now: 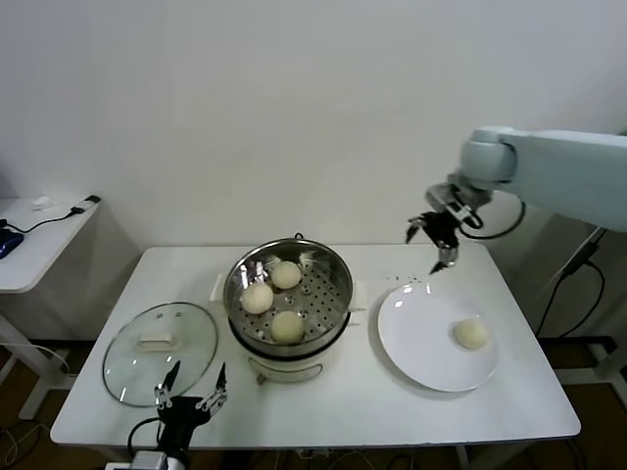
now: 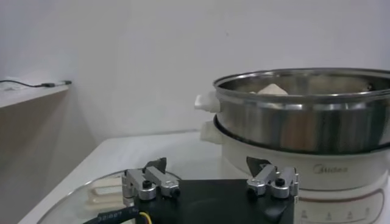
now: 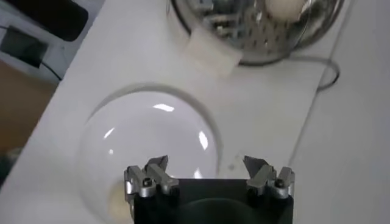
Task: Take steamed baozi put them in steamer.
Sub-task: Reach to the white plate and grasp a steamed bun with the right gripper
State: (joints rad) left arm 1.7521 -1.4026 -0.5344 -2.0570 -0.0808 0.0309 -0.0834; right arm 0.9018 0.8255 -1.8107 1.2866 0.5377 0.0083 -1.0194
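Observation:
The steel steamer stands mid-table on a white base and holds three cream baozi on its perforated tray. A fourth baozi lies on the white plate to the steamer's right. My right gripper is open and empty, in the air above the plate's far edge. In the right wrist view the plate lies below the open fingers, and a baozi shows in the steamer. My left gripper is open at the table's front edge, near the lid.
A flat glass lid with a white knob lies on the table left of the steamer. It also shows in the left wrist view, with the steamer to its right. A side table with cables stands at far left.

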